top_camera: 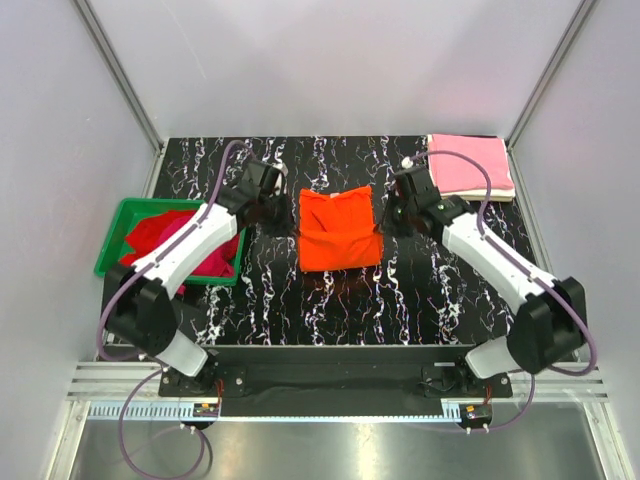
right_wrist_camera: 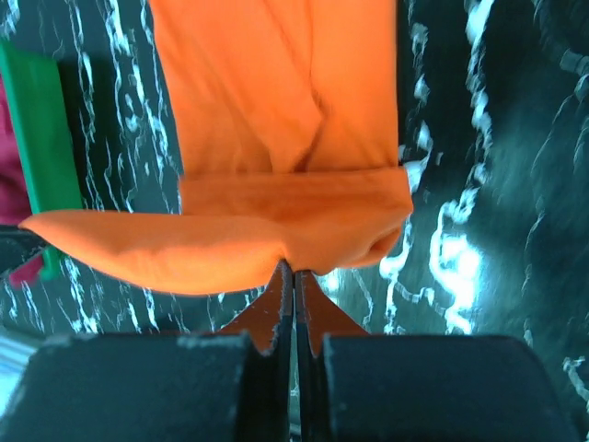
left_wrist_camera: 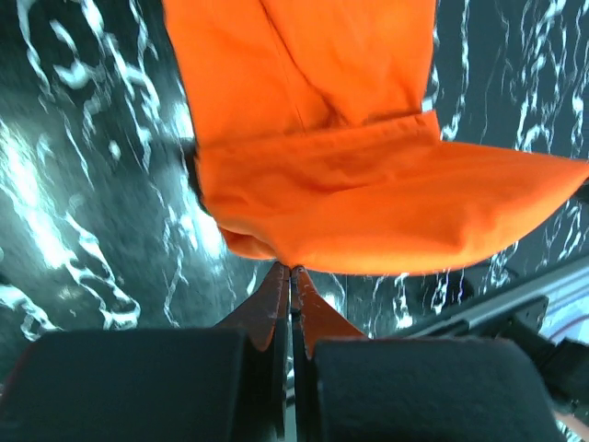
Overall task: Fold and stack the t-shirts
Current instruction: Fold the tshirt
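Pinching the orange t-shirt (top_camera: 340, 230) at table centre: left gripper (left_wrist_camera: 291, 276) on its 9 o'clock edge, right gripper (right_wrist_camera: 294, 273) on its 3 o'clock edge, both pressed together on cloth, plain only from the wrists. Only from the top: pink t-shirt (top_camera: 470, 165) folded at 1 o'clock. Red t-shirts (top_camera: 160, 235) in the green bin (top_camera: 110, 240) at 9 o'clock (sliver in the right wrist view too).
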Tool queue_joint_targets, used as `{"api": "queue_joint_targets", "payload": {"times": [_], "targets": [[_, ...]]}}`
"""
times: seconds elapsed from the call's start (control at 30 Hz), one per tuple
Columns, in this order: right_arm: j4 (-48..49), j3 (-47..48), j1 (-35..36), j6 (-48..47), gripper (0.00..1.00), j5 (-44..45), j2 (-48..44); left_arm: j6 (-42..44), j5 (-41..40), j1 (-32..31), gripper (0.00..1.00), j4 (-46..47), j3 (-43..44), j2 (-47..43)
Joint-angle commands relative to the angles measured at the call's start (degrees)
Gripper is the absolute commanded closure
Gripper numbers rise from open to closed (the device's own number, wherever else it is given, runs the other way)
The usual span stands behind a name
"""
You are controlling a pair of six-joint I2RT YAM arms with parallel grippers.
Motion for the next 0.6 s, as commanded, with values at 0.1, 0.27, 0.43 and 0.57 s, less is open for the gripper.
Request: {"api": "queue_joint_targets", "payload": {"times": [0.1, 0.27, 0.43, 0.57], "targets": [[-1.5, 16.1, -5.6, -7.1, 1.0, -4.6, 10.9, 4.5, 3.2, 4.1, 1.0, 0.0, 15.5, 9.3], [-1.5, 25.4, -7.2, -9.6, 1.0, -7.3, 19.5, 4.9, 3.2, 6.5, 1.0, -0.7, 27.3, 19.4], [-1.6, 36.9, -9.6, -10.5, 0.99, -10.7, 31.1, 5.7, 4.1, 9.3, 1.0, -0.9, 36.9, 28.0], [-1.6, 44.7, -11.4, -10.3, 0.96, -12.4, 39.6, 7.4, 3.9, 11.2, 1.0, 0.1, 46.3, 37.2]]}}
